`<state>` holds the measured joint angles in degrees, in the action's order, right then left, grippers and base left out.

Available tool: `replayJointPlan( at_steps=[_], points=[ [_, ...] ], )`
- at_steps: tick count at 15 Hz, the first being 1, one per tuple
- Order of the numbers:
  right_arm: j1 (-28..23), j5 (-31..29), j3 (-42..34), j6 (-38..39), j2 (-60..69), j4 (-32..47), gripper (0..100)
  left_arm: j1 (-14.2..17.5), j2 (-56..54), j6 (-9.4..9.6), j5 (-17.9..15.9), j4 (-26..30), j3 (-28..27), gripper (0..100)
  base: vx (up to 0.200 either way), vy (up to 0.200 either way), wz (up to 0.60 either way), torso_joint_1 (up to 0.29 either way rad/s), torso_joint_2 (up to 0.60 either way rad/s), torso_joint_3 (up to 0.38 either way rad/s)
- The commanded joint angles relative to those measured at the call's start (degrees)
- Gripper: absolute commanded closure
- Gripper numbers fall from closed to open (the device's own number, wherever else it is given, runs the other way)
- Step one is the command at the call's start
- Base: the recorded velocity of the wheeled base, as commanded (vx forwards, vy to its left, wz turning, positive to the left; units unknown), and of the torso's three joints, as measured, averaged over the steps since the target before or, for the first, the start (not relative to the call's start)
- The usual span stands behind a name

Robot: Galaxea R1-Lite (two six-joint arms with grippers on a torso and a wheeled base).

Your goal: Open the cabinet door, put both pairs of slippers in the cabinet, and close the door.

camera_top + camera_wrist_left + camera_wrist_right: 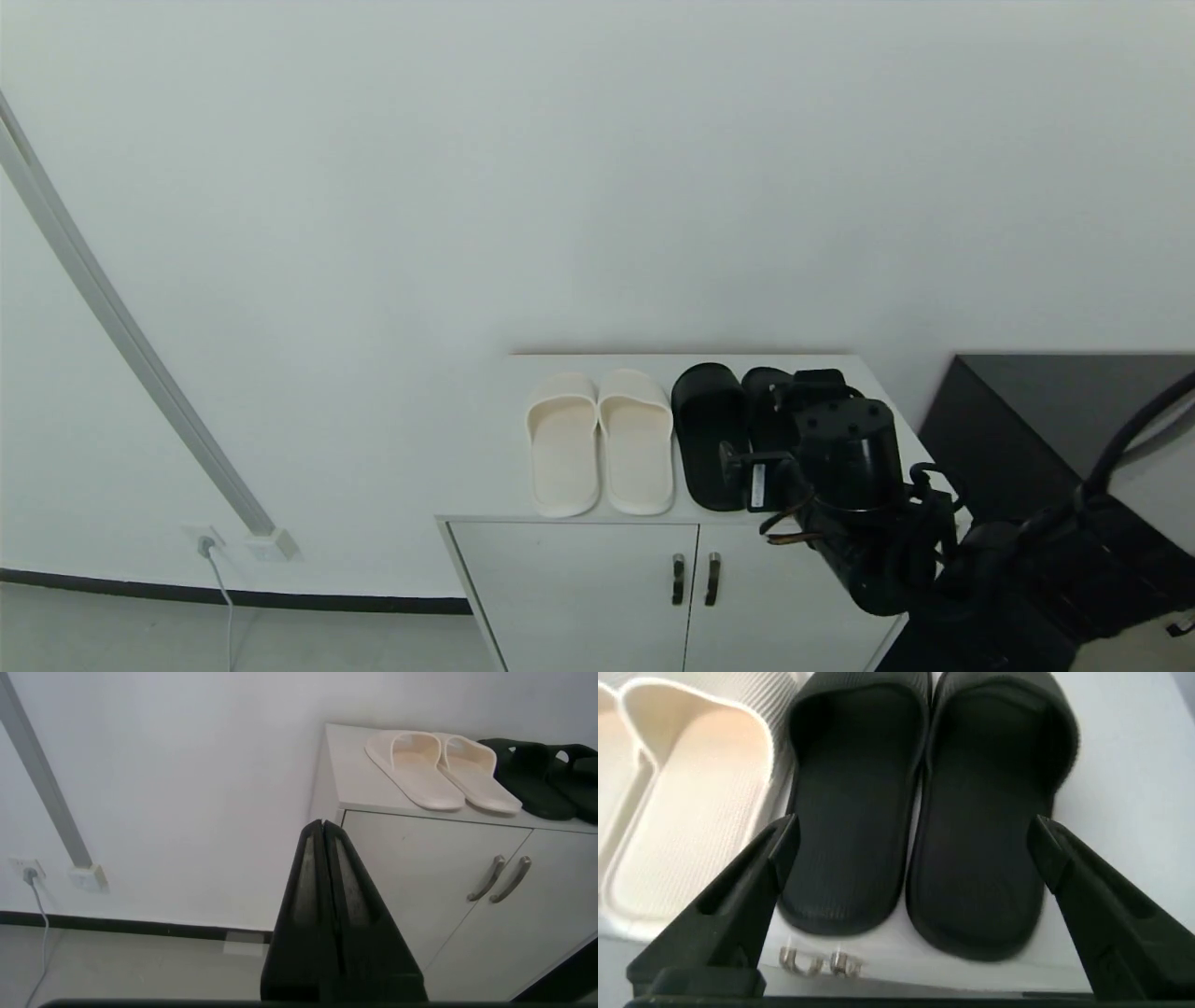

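Observation:
A white cabinet (569,597) stands against the wall with both doors closed and two dark handles (696,579) side by side at the middle. On its top lie a pair of white slippers (599,443) and, to their right, a pair of black slippers (709,434). My right gripper (915,826) hovers open just above the black slippers (924,812), one finger outside each slipper; my right arm hides part of the right black slipper in the head view. My left gripper (323,829) is shut and holds nothing, out to the left of the cabinet (420,859) and facing its doors and handles (500,877).
A black piece of furniture (1055,401) stands close to the cabinet's right side. On the wall to the left are a grey conduit (121,327) and a socket with a cable (207,543) near the floor. Bare floor lies left of the cabinet.

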<state>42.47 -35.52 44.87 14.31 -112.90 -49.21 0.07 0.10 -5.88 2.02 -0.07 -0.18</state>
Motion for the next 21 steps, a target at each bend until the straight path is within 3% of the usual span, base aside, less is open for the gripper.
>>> replayJointPlan(
  at_steps=[1, 9, 21],
  points=[
    [-1.87, -0.25, 4.52, 0.28, -6.11, -0.01, 0, 0.01, -0.01, -0.10, 0.00, -0.01, 0.01, 100, 0.000, 0.000, 0.00, 0.000, 0.00, 0.000],
    [-6.44, 1.33, 18.32, -0.69, -15.86, 0.43, 0, 0.01, -0.01, -0.10, 0.00, -0.01, 0.01, 100, 0.000, 0.000, 0.00, 0.000, 0.00, 0.000],
    [-10.04, 2.92, 27.64, -2.80, -22.19, 0.35, 0, 0.01, -0.01, -0.10, 0.00, -0.01, 0.01, 100, 0.000, 0.000, 0.00, 0.000, 0.00, 0.000]
  ],
)
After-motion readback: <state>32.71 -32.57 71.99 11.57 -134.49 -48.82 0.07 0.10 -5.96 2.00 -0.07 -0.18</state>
